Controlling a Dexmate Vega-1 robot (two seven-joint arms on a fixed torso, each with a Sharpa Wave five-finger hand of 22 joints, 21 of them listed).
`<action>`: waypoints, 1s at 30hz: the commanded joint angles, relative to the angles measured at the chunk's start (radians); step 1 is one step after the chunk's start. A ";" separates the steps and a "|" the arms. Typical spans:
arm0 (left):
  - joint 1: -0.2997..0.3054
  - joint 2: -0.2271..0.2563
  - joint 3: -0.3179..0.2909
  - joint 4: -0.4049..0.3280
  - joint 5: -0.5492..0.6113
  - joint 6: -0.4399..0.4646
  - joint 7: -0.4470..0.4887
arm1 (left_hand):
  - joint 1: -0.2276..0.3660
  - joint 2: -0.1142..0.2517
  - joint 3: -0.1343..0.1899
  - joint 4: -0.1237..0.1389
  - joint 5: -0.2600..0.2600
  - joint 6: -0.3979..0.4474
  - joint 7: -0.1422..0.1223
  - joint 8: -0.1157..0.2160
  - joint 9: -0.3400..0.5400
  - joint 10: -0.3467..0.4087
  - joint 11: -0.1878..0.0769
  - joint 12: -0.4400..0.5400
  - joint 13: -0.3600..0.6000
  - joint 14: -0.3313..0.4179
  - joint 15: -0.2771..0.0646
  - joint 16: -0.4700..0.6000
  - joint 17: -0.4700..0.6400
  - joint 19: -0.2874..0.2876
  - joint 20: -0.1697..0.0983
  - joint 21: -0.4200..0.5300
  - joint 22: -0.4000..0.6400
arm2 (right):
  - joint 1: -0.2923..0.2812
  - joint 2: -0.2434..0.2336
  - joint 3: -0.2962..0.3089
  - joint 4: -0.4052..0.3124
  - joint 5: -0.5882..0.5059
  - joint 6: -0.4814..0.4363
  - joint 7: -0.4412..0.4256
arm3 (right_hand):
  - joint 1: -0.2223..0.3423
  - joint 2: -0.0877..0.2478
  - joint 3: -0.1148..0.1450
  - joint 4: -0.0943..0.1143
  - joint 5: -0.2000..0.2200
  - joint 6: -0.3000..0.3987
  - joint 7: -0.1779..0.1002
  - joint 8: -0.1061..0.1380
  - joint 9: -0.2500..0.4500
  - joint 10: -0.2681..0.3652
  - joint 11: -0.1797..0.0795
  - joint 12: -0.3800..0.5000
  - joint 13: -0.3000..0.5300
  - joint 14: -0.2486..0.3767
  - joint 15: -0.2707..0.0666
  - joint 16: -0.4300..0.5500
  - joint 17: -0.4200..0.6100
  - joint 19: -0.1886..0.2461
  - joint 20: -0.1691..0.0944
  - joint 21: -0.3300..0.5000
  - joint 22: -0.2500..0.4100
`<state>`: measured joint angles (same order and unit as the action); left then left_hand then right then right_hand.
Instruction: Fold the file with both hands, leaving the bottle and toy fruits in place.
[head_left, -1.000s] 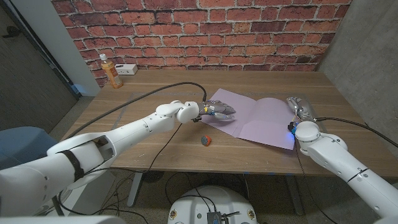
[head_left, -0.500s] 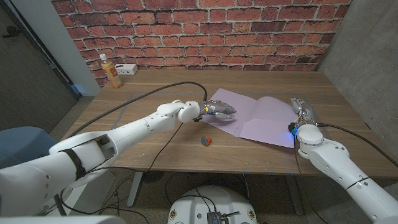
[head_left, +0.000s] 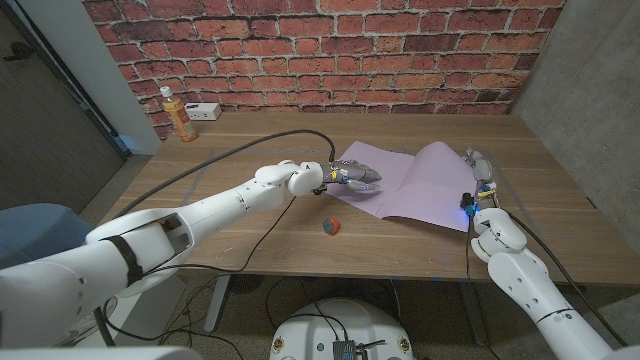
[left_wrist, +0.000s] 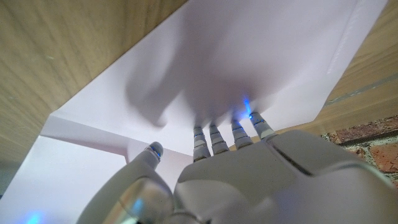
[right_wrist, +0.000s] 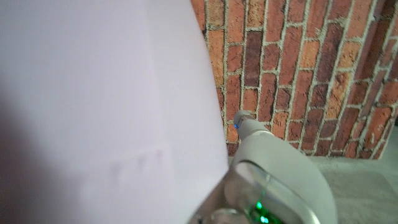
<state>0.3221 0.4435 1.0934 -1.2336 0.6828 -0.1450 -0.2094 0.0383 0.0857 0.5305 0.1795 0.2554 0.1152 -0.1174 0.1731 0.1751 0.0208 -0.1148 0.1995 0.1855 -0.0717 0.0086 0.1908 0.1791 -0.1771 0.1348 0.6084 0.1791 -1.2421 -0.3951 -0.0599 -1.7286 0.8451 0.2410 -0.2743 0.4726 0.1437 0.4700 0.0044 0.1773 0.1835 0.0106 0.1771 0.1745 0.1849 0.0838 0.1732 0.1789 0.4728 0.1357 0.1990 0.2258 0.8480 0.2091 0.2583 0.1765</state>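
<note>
Far left rear of the wooden table: a clear plastic bottle with a white cap, holding orange liquid, upright, cap on; just beside it a small white box, contents not visible. Both stand well apart from the work. Moving right: the left hand lies on the left leaf of the pale lilac paper file, fingers spread and fingertips pressing onto the sheet in the left wrist view; it pins rather than grasps, open and holding nothing. Near the front edge, just short of the file's left corner, sits a small round toy fruit, red with green, apart from both hands. The file lies open at centre-right of the table, crease running front to back. Right leaf is raised off the wood, tilted up toward the crease. The right hand stands at that leaf's outer edge; the right wrist view shows the lilac sheet close against the hand, but whether fingers pinch it or merely push under it cannot be told. Judgement: the fold is under way, right leaf partly lifted. Next move calls for carrying that leaf over onto the pinned left leaf, the left hand clearing out in time, edges aligned, fruit and bottle undisturbed.
</note>
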 joint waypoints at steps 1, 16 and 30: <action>-0.015 -0.016 0.014 0.038 -0.008 -0.018 0.014 | -0.009 0.061 -0.002 0.001 0.005 -0.006 0.001 0.005 0.001 0.000 -0.002 0.000 0.001 -0.003 0.000 0.001 0.004 0.008 0.003 0.005 0.005 | 0.029 0.163 0.013 0.098 0.300 0.233 0.303 | 0.006 0.001 0.004 -0.013 -0.001 -0.009 0.000 -0.001 0.004 -0.008 0.001 0.003 0.005 -0.007 -0.010 0.001 0.003 0.001 -0.006 -0.004 0.000; -0.019 -0.017 0.020 0.042 -0.010 -0.023 0.024 | -0.013 0.066 -0.002 0.002 0.009 -0.011 -0.001 0.006 0.001 -0.004 -0.006 0.000 0.001 -0.003 -0.003 0.001 0.004 0.010 0.004 0.003 0.005 | 0.034 0.141 0.002 0.098 0.456 0.130 0.521 | -0.062 -0.039 -0.043 -0.007 -0.005 -0.038 0.000 0.005 0.006 0.008 0.029 0.025 0.006 -0.045 -0.013 0.006 0.005 -0.011 -0.002 -0.038 -0.003; -0.012 -0.009 0.021 0.018 -0.004 -0.014 0.024 | -0.015 0.069 -0.002 0.003 0.012 -0.019 -0.004 0.004 0.001 -0.008 -0.006 -0.001 0.001 -0.004 -0.004 0.001 0.004 0.013 0.002 0.001 0.005 | 0.084 -0.004 -0.054 0.128 0.477 -0.084 0.703 | -0.118 -0.039 -0.052 -0.003 0.000 0.107 0.077 0.036 0.004 0.217 0.109 0.062 0.006 0.052 0.029 0.033 -0.016 0.012 -0.006 -0.054 -0.004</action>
<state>0.3044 0.4273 1.1137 -1.1976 0.6741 -0.1665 -0.1867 0.0331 0.0803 0.5305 0.1795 0.2629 0.1029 -0.1159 0.1730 0.1745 0.0209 -0.1148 0.1995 0.1851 -0.0717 0.0087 0.1908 0.1791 -0.1749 0.1326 0.6028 0.1787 -1.1971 -0.3168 -0.0788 -1.6275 1.2881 0.2947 0.2816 0.3642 0.1091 0.4208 0.0057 0.1736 0.2756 0.0843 0.2075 0.1744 0.3865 0.1915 0.2268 0.1841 0.5102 0.1616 0.2246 0.2090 0.8510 0.2036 0.2089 0.1704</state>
